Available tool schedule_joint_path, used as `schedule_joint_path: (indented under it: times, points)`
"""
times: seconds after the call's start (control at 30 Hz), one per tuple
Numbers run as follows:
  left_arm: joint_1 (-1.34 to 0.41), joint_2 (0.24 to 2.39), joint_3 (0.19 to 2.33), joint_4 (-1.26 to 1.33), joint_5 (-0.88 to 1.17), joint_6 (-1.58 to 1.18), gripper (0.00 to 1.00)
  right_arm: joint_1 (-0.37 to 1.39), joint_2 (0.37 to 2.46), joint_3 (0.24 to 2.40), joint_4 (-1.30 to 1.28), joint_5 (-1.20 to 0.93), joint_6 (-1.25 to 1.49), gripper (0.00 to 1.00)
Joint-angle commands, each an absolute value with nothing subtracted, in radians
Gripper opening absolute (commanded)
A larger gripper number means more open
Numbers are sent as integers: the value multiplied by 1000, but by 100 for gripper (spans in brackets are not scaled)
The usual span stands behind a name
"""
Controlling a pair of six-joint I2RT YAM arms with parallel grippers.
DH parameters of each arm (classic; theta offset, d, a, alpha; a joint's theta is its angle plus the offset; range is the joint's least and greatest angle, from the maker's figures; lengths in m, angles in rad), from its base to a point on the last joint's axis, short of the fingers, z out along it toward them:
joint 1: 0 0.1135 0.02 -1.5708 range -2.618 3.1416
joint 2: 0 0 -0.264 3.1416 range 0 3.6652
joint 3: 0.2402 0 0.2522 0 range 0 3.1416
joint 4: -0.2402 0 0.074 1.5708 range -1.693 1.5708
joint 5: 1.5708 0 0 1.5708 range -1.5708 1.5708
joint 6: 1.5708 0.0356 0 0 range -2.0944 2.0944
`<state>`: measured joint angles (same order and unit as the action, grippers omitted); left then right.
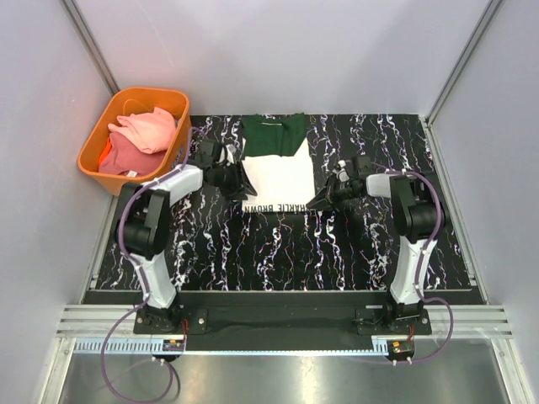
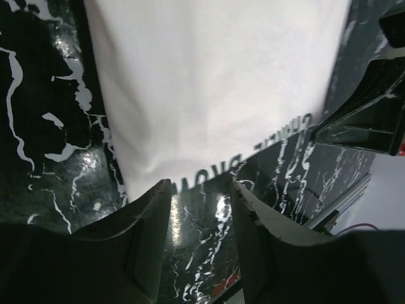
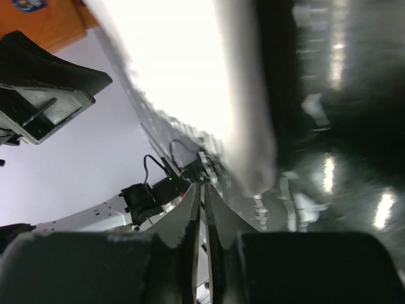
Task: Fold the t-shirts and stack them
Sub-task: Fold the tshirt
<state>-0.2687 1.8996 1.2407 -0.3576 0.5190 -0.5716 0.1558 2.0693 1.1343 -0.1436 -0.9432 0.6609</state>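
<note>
Found left end effector (image 2: pixel 200 187) spread, nothing between its fingers, low over the bench (image 1: pixel 253 252) just beside the lower left edge of the cream t-shirt (image 1: pixel 278 172). Found right end effector (image 3: pixel 202 190) pressed together, no cloth seen in its grip, mirrored near the lower right corner of the same garment. Judged both stationed on opposite sides so as to square up or lift the hem for a further fold. Recorded cream t-shirt at centre of top view, already narrowed to a panel, dark green part toward top of frame, lettering along lower edge. Noted pink t-shirt (image 1: pixel 147 128) and coral t-shirt (image 1: pixel 114 157) heaped in orange basket (image 1: pixel 88 162), upper left, well apart. Judged stacking not yet begun.
</note>
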Motion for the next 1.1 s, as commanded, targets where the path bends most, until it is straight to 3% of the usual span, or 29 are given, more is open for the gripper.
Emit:
schedule_joint_path:
  times: [0.0, 0.33, 0.53, 0.63, 0.8, 0.87, 1.07]
  points:
    - [-278, 1766, 1278, -365, 537, -574, 47, 158, 1934, 1169, -147, -946, 702, 13]
    - [-302, 1894, 1160, -186, 554, -661, 47, 267, 2167, 1362, -127, -905, 764, 13]
    - [-242, 1933, 1040, -236, 493, -555, 46, 190, 2142, 1237, -133, -873, 692, 13]
    - [-230, 1829, 967, -258, 514, -549, 46, 167, 2033, 1142, -207, -853, 623, 14]
    - [-233, 1530, 872, -281, 545, -653, 58, 167, 1804, 954, -262, -792, 670, 27]
    - [-235, 1442, 847, -287, 522, -725, 65, 169, 1737, 887, -256, -735, 713, 38]
    - [-233, 1287, 723, -267, 384, -938, 69, 190, 1628, 780, -137, -552, 931, 50]
